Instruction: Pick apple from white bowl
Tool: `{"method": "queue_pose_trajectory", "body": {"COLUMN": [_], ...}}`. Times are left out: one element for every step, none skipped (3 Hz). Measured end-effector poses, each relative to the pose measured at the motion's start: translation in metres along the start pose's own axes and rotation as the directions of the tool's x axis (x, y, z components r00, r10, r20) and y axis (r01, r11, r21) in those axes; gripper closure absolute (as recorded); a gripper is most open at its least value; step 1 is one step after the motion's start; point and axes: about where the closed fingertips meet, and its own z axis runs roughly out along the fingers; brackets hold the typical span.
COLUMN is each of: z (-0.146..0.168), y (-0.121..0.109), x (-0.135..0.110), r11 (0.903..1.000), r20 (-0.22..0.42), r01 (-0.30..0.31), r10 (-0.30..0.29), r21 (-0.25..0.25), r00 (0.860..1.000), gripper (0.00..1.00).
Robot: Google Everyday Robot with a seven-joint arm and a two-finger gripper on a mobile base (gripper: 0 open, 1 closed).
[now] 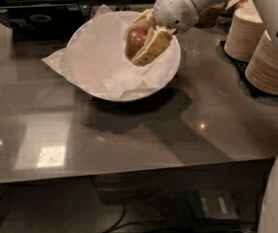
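Observation:
The white bowl [170, 67] sits at the back middle of the grey table, lined with a crinkled white paper sheet [88, 57] that hangs over its left rim. My gripper [138, 41] reaches in from the upper right and is shut on the reddish-brown apple [137, 38]. The apple is held between the tan fingers [152, 49], above the right side of the bowl and clear of the paper. Part of the apple is hidden by the fingers.
Stacks of small off-white paper dishes [270, 57] stand at the right on a dark mat. The grey glossy table [129, 135] stretches toward me, with its front edge low in the view. A dark counter runs behind the bowl.

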Motion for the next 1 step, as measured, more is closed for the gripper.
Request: {"method": "queue_pose_trajectory", "body": {"z": [0.0], "y": [0.0], "x": [0.0], "r11": [1.0], "r20": [0.0], "r01": [0.0], "r10": [0.0], "r21": [0.0], "r00": [1.0], "gripper": [1.0]}}
